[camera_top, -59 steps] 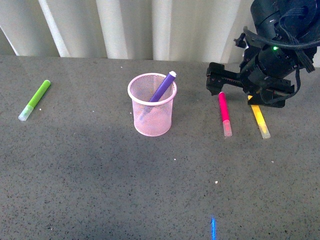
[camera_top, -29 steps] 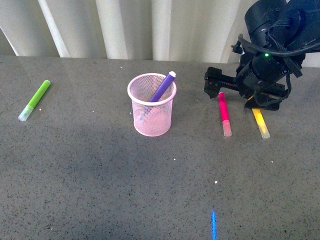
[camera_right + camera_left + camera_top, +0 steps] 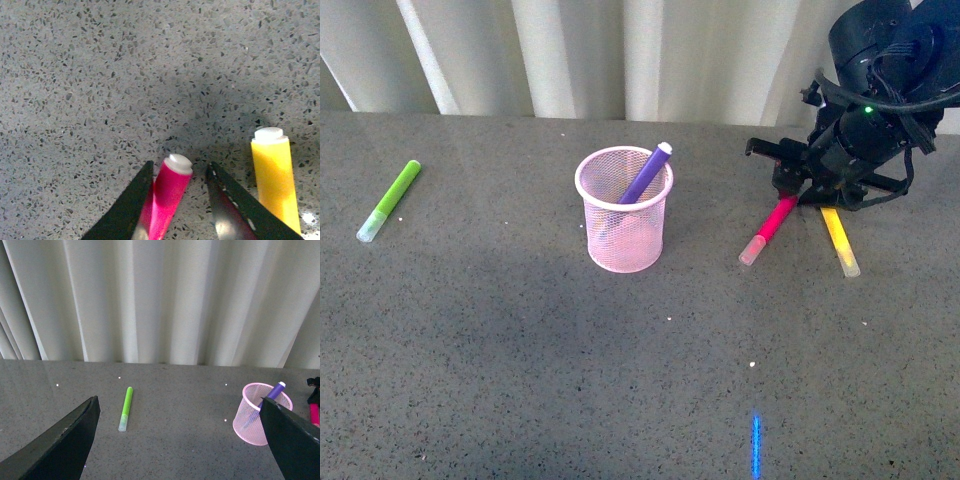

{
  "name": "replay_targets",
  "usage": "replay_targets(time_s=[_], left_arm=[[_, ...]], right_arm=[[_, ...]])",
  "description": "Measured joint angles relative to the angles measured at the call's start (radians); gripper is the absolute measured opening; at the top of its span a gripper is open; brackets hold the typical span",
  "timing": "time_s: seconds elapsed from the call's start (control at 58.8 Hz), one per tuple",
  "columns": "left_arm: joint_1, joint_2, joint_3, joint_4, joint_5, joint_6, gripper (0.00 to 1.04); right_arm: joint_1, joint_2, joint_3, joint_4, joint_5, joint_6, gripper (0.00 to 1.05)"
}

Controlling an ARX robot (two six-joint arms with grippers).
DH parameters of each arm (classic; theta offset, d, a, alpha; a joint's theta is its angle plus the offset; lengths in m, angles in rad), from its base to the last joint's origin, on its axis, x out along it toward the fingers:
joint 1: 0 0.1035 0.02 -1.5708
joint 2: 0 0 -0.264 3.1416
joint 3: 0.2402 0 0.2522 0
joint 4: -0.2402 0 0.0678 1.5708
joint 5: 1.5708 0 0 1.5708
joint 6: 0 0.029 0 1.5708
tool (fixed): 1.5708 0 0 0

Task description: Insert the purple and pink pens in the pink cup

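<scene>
The pink cup (image 3: 623,212) stands mid-table with the purple pen (image 3: 646,174) leaning inside it; both also show in the left wrist view, the cup (image 3: 260,414) and the pen (image 3: 273,394). The pink pen (image 3: 769,227) lies slanted on the table to the right of the cup. My right gripper (image 3: 786,196) is closing, down over the pen's far end. In the right wrist view the pink pen (image 3: 167,192) lies between the two fingers (image 3: 125,210), against one of them, with a gap to the other. My left gripper (image 3: 177,437) is open and empty, well above the table.
A yellow marker (image 3: 839,240) lies just right of the pink pen, close to my right gripper, and shows in the right wrist view (image 3: 275,175). A lime-green marker (image 3: 389,200) lies at the far left. White curtains hang behind the grey speckled table (image 3: 520,380).
My right gripper has come down over the pink pen's far end. The pen has swung from nearly straight to slanted, its capped end now toward the cup.
</scene>
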Motion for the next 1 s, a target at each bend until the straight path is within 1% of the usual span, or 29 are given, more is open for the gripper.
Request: replay_targets(time_s=[0.017,0.068,0.153,0.493,0.595,0.782,0.918,1.003], left_arm=[[0.0,0.0,0.0,0.0,0.0,0.0,0.98],[0.0,0.0,0.0,0.0,0.0,0.0,0.98],[0.0,0.0,0.0,0.0,0.0,0.0,0.98],[0.0,0.0,0.0,0.0,0.0,0.0,0.98],[0.0,0.0,0.0,0.0,0.0,0.0,0.98],[0.0,0.0,0.0,0.0,0.0,0.0,0.98],[0.0,0.0,0.0,0.0,0.0,0.0,0.98],[0.0,0.0,0.0,0.0,0.0,0.0,0.98]], right_arm=[[-0.004,0.0,-0.001,0.0,-0.001,0.0,0.26],[-0.01,0.0,-0.002,0.001,-0.003,0.0,0.19],[-0.019,0.0,-0.002,0.001,-0.005,0.0,0.12],[-0.03,-0.014,-0.026,0.027,-0.01,0.004,0.11],[-0.027,-0.054,-0.078,0.096,-0.051,0.035,0.11],[-0.013,-0.164,-0.109,0.215,-0.12,0.093,0.11],[0.01,-0.289,-0.181,0.392,-0.171,0.119,0.11],[0.027,-0.352,-0.244,0.507,-0.179,0.113,0.11]])
